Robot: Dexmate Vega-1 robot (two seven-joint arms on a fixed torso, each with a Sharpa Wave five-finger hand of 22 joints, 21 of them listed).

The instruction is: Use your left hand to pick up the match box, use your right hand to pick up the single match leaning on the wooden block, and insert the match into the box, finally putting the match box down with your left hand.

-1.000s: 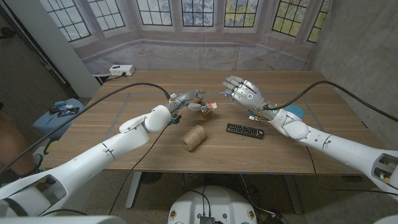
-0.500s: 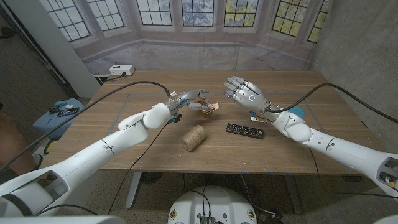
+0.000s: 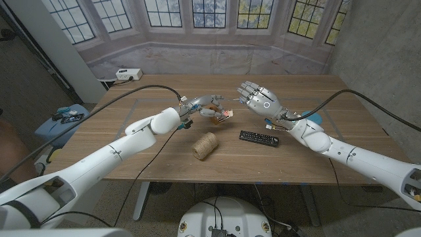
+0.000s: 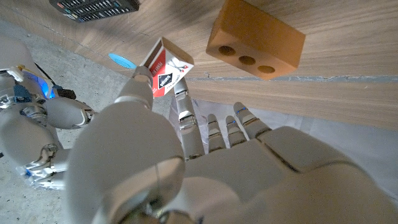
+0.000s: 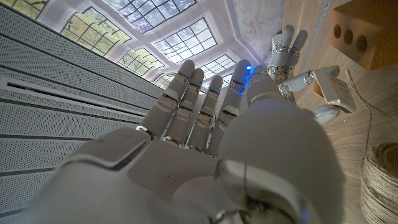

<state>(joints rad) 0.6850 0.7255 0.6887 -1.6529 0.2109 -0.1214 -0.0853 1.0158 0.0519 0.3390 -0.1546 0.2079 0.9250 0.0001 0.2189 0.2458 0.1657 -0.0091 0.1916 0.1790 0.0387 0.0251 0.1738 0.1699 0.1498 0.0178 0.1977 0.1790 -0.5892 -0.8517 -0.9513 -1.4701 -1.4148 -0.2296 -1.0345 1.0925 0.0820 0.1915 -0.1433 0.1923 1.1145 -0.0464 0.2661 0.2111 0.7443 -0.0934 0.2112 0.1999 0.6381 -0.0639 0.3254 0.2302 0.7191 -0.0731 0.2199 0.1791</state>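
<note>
- The match box is held above the worktop, near its middle, pinched in the fingers of the left hand; in the left wrist view its red-and-white printed face shows at the fingertips
- The wooden block, with three round holes in one side, lies on the worktop just beyond the box
- I can just make out the match in the head view
- The right hand hovers a little apart from the box, fingers spread, holding the match at its fingertips
- A ball of twine lies nearer the robot, a black remote control beside it under the right hand
</note>
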